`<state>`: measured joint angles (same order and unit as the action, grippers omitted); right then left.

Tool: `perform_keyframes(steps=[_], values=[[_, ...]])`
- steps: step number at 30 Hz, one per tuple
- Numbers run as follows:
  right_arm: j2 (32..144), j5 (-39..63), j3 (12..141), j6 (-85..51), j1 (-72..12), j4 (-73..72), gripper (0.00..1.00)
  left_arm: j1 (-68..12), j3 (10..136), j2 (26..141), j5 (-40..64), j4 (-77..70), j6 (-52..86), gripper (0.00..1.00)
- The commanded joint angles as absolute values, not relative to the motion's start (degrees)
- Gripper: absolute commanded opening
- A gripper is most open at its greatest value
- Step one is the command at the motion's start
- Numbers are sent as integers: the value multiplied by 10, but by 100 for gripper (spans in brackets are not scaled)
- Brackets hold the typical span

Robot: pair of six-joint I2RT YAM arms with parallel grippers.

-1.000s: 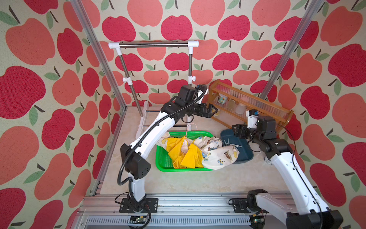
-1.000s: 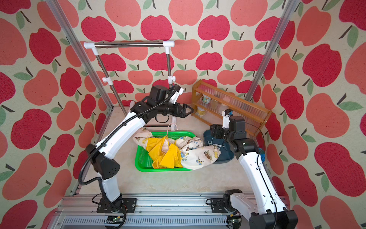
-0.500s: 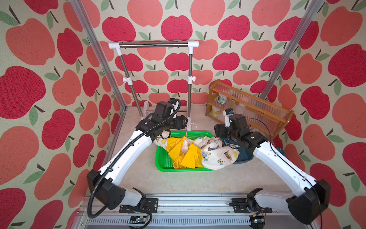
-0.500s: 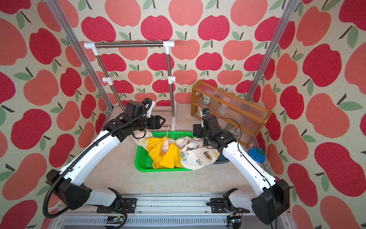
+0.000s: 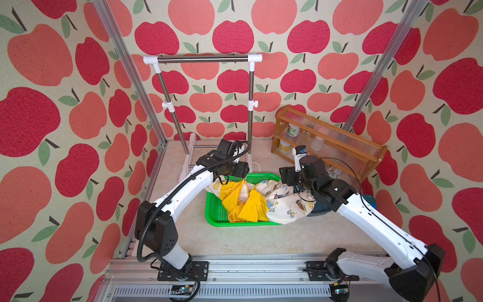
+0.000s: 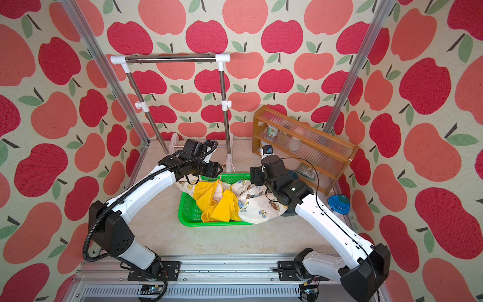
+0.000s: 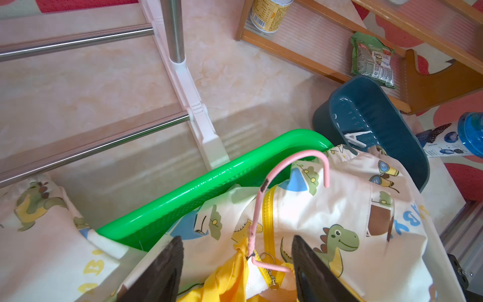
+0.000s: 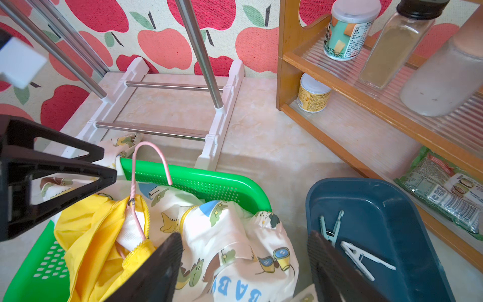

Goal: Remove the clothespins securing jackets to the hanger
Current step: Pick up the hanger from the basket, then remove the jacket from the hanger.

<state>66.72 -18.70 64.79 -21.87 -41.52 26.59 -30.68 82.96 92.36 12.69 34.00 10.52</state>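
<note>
Left gripper [image 7: 236, 238] jaws apart, straddling pink hanger [image 7: 257, 206] neck, no grip. Right gripper [image 8: 243, 235] jaws apart over cream jacket [image 8: 224, 227]. Two clothespins [image 8: 363, 257] in blue bin [image 8: 392, 209].

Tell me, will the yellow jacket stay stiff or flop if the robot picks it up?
Probably floppy: the bright yellow cloth jacket lies crumpled in the green plastic basket. Likely light, being thin. It may drag the pink wire hanger inside its collar along.

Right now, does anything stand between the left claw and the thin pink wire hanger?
Nothing visible does. The left claw is open, and the thin pink wire hanger shows uncovered in the gap between its fingers, over the cream cartoon-print jacket.
</note>
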Motion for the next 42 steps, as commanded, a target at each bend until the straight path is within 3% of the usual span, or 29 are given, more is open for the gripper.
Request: perform_keyframes(steps=[1,6,7,10,14,15,23,30,36,42], values=[[655,-208,630,-244,-428,287,78,-314,844,948,156,330,91,67],[645,-211,621,-258,-451,290,78,-328,862,983,133,324,82,65],[643,-211,622,-265,-459,295,78,-328,867,992,133,319,81,59],[648,-209,628,-295,-489,313,77,-329,899,1017,128,322,82,27],[675,-223,657,-313,-557,341,76,-337,925,1015,80,335,72,2],[684,-231,666,-313,-574,347,76,-342,931,1008,61,340,65,0],[683,-289,703,-304,-624,347,76,-384,985,944,-57,394,26,0],[627,-352,733,-303,-630,383,76,-448,1088,926,-228,405,-5,0],[614,-299,741,-335,-634,307,75,-501,1168,968,-398,359,-91,0],[672,-266,751,-337,-644,250,78,-531,1257,1038,-481,366,-132,0]])
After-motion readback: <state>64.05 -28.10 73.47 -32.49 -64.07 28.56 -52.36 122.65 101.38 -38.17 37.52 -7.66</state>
